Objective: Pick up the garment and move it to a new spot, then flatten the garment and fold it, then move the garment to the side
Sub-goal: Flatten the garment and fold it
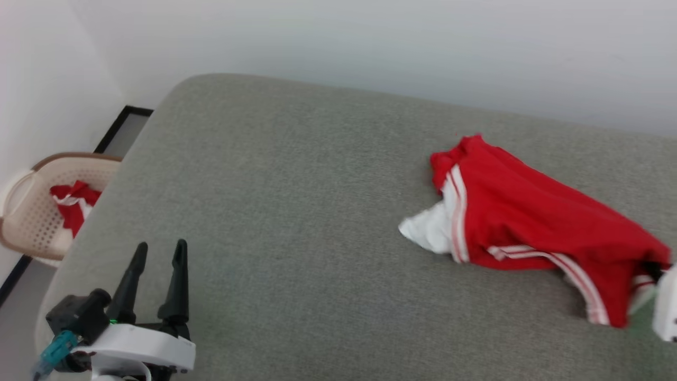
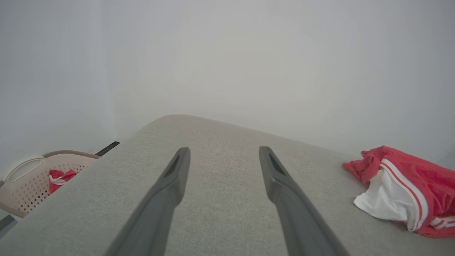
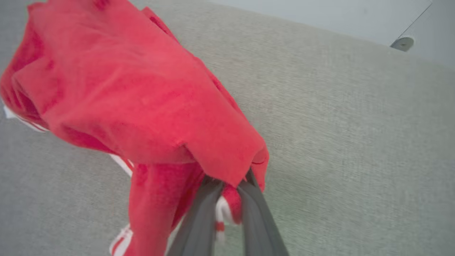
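Garment: the bright red soft fabric shirt with white short sleeves and striped trim [image 1: 529,217] is lying crumpled on the far right of the grey upholstered surface [image 1: 291,211], with one white sleeve poking out toward the middle.
Right gripper: the right gripper [image 3: 229,181] is pinching a fold of the red fabric at the shirt's near right end. Its two dark fingers are standing almost together with the cloth bunched between them.
Left gripper: the left gripper [image 1: 161,244] is hovering over the near left of the surface, jaws spread wide and holding nothing, well apart from the shirt.
Off to the side: a beige perforated plastic basket [image 1: 31,211] is sitting beyond the left edge, holding a red-white cloth bundle [image 1: 74,203].
Progress: I am judging the pick-up as only beginning, since most of the shirt is resting on the surface.
Left to do: I am counting the carry to a new spot, the flattening, the folding and the move aside as all ahead.
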